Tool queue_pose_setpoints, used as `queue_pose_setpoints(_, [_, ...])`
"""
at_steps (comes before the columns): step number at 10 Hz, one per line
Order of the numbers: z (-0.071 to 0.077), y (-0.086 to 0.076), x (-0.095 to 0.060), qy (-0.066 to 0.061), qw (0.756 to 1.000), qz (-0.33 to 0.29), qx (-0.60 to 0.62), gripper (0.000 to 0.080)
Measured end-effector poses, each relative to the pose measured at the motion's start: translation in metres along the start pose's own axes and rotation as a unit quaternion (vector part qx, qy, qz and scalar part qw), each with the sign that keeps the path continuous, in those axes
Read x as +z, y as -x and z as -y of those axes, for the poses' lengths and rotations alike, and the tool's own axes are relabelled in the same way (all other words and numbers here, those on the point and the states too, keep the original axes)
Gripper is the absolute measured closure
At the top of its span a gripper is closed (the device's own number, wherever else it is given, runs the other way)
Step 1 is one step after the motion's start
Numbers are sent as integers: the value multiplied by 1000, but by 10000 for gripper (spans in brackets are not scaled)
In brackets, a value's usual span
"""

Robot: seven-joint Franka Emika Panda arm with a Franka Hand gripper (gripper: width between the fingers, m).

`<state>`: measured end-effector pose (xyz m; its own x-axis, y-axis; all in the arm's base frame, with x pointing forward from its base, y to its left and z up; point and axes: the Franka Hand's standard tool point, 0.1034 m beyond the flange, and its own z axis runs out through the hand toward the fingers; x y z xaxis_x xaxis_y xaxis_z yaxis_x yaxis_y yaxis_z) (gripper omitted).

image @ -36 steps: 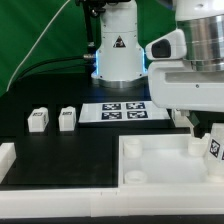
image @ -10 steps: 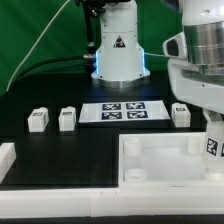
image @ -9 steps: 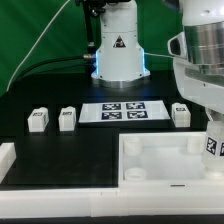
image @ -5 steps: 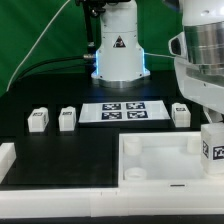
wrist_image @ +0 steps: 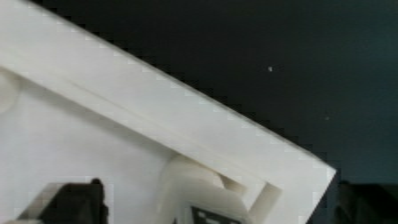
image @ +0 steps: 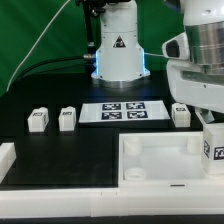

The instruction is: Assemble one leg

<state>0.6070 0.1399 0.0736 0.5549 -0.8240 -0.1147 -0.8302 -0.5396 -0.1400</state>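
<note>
Open, the claw (image: pixel 212 130) hangs at the exterior view's right edge and the small white block stands upright, with its black-and-white tag facing the camera. The leg sits over the near corner of the large white panel (image: pixel 160 165) on that side, down at the level of the panel's raised rim. Whether it touches a socket there cannot be told.

Three loose legs stand on the black surface (image: pixel 60 150). Two of them (image: pixel 38 120) (image: pixel 67 119) are close together at the exterior view's left, and one (image: pixel 181 114) is just beside the marker board (image: pixel 122 111) at its right end. The board lies flat in front of the arm's base (image: pixel 118 50).

In the wrist view a slanted white edge of the panel (wrist_image: pixel 160 110) crosses the dark surface (wrist_image: pixel 267 50), and two dark fingers show at the picture's edge.
</note>
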Motion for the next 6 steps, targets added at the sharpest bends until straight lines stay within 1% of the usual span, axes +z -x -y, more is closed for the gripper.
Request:
queue_pose_setpoints(2, [-1, -2, 0, 3, 990, 0, -138, 151])
queue_pose_setpoints(3, [-4, -8, -2, 6, 980, 2, -197, 151])
queue_pose_setpoints(5, [-5, -12, -3, 16, 945, -5, -326, 151])
queue_pose_setpoints(6, [-4, -11, -3, 20, 933, -9, -358, 151])
